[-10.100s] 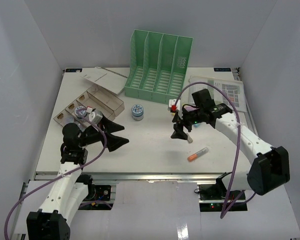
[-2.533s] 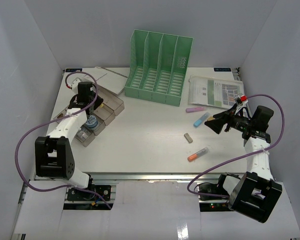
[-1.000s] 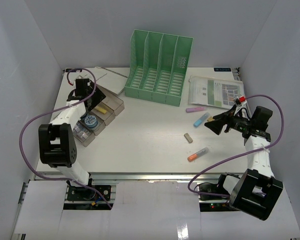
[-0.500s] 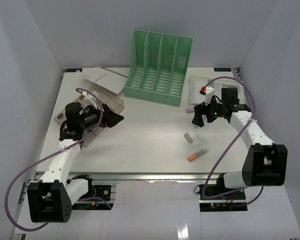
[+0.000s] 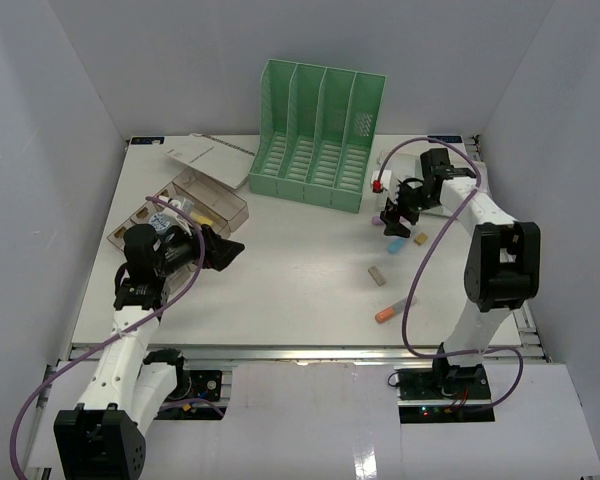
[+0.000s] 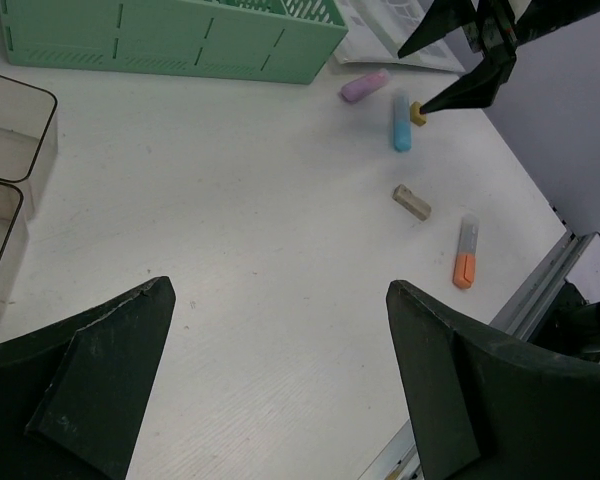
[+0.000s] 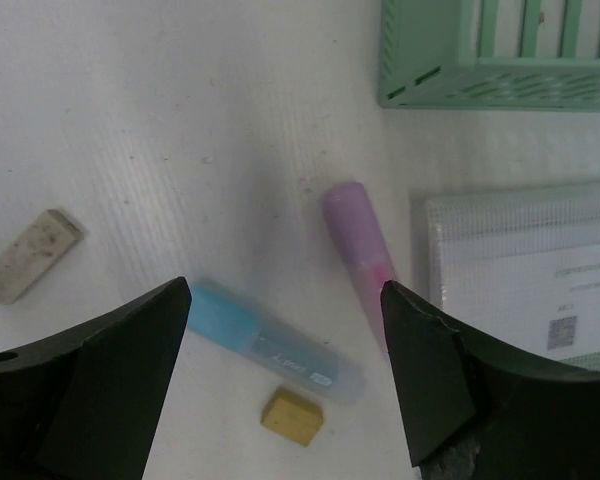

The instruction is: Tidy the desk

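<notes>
Because the right gripper [image 7: 285, 300] hangs above the blue marker [image 7: 275, 345], with the purple marker [image 7: 358, 248] and a yellow block [image 7: 292, 415] just beside it, an off-centre descent could nudge a neighbour or pinch two things together, rolling them across the desk [image 5: 300, 290] beneath. Its jaws are spread wide, empty and touching nothing. The left gripper [image 6: 280, 290], also wide open and empty, hovers over the desk's left side.

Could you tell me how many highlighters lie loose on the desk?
3: purple highlighter by the papers, blue highlighter just beside it, orange highlighter nearer the front rail. The right gripper may hide more.
</notes>
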Motion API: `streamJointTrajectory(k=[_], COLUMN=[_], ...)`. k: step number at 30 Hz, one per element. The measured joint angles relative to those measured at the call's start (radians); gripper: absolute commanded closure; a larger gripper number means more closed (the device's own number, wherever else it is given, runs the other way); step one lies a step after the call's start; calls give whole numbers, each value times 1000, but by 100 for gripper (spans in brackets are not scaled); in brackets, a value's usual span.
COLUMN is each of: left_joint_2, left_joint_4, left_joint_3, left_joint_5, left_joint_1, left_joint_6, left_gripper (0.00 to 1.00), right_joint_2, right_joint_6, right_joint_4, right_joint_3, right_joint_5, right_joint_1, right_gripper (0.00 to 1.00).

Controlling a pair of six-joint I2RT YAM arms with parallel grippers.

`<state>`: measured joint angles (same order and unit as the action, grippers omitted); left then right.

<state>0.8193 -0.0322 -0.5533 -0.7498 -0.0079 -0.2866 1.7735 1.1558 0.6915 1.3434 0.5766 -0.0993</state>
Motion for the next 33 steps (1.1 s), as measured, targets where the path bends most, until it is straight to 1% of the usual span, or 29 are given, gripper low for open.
streamJointTrajectory(k=[3,5,11,22,26,33], left_joint_2=[-7,-14,-28,-28,-28,-19], left_joint_4=[-9,-13,-13,-12,-9,31], left_joint_3=[0,0,0,0,0,2], left_joint_5=[12,19,33,33,32,18], left_joint_1=[0,0,0,0,0,0], left_joint_6=[6,10,16,15,8,-41], left_gripper=[2,2,2,2,2,2], right_joint_2=[119,163,220,243,253,260], right_joint_6=[67,92,125,130,129,117], right_joint_4=[35,36,44,-18,-35,-50], right_joint_3=[141,176,179,131,126,106], right_joint_5=[-10,-26,-81,-155,-169,-169], right_joint_1=[-2,-3,-8,-27,-30,-32], right_gripper=[20,20,22,26,34,56])
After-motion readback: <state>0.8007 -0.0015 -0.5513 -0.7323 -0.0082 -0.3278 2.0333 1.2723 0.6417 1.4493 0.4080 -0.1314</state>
